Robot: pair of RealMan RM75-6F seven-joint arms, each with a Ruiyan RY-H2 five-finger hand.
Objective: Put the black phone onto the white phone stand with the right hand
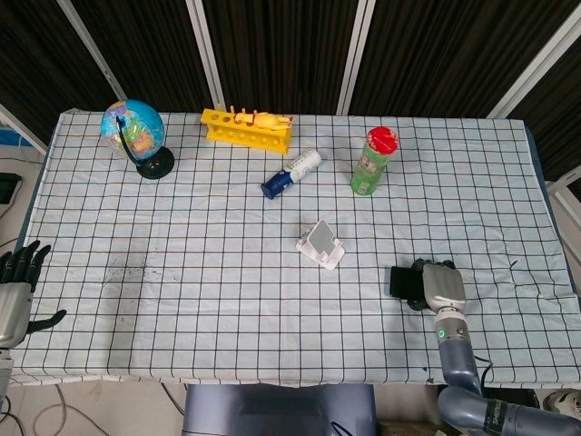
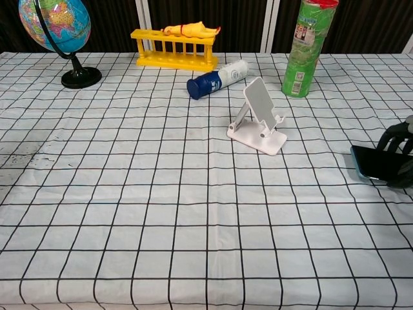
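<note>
Black phone [image 1: 402,282]: lying low near the table's right front, well apart from the stand, with its left end sticking out past the right hand; it seems to be tipping slightly off the cloth in the chest view, though I cannot tell how far.
Left hand [image 1: 15,292]: hanging off the left front edge of the table [image 1: 209,272], fingers spread and holding nothing; it is staying out of the way because the task belongs to the other hand.
Globe [image 1: 134,133]: standing at the far left corner, clear of the working path.
Yellow rack [image 1: 248,128]: sitting along the far edge with a small yellow figure lying on top.
Blue-and-white bottle [image 1: 291,173]: lying on its side between rack and stand, not blocking anything.
White phone stand [image 1: 320,243]: sitting mid-table, empty, its tilted back plate and front lip facing the robot's right, so a phone coming from that side should be meeting the cradle squarely.
Green can [image 1: 372,162]: standing upright behind and to the right of the stand.
Right hand [image 1: 439,284]: sitting over the phone's right end, dark fingers [image 2: 395,137] curling around it, apparently gripping for the lift; how firmly is not visible.
</note>
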